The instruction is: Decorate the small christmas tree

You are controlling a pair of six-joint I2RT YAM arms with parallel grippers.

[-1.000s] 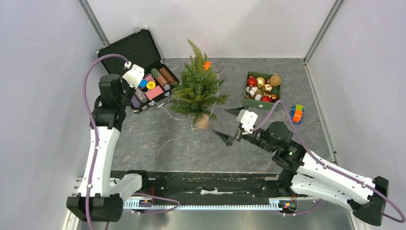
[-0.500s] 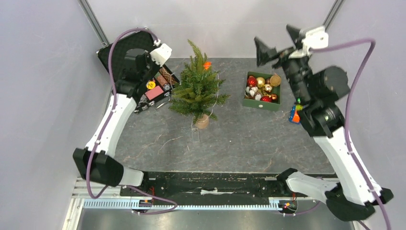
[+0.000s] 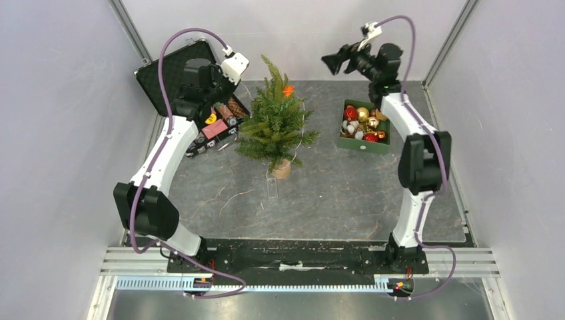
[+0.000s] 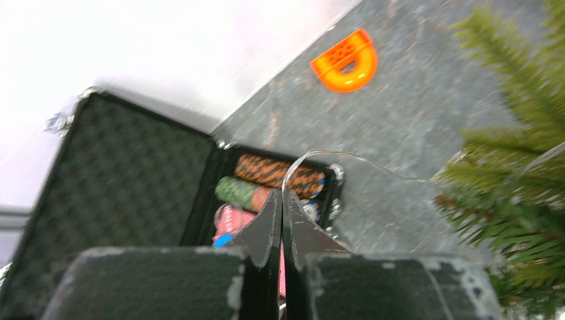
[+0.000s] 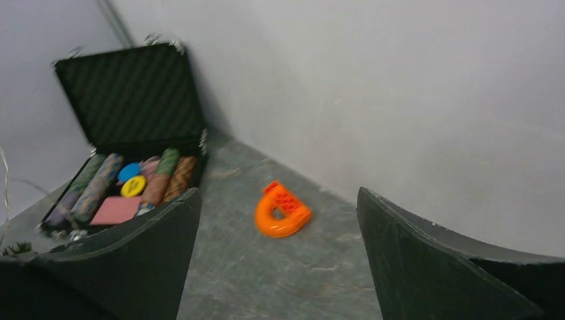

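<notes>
The small christmas tree (image 3: 274, 127) stands mid-table on its tan stump (image 3: 282, 169); its branches also show at the right of the left wrist view (image 4: 513, 167). My left gripper (image 3: 212, 99) hovers over the open briefcase, left of the tree. In its own view (image 4: 282, 197) it is shut on a thin silver wire (image 4: 313, 155) that arcs toward the tree. My right gripper (image 3: 338, 59) is raised high by the back wall, right of the treetop. In its own view (image 5: 278, 191) it is open and empty.
An open black briefcase (image 3: 180, 70) with coloured rolls and chips stands back left. A green box (image 3: 363, 148) of baubles sits right of the tree. An orange D-shaped piece (image 3: 288, 91) lies behind the tree, also in the right wrist view (image 5: 281, 210). A clear small box (image 3: 272, 187) lies before the stump.
My right arm swung from low in front of the tree up and back to the rear wall. My left gripper moved right and back, over the briefcase toward the tree.
</notes>
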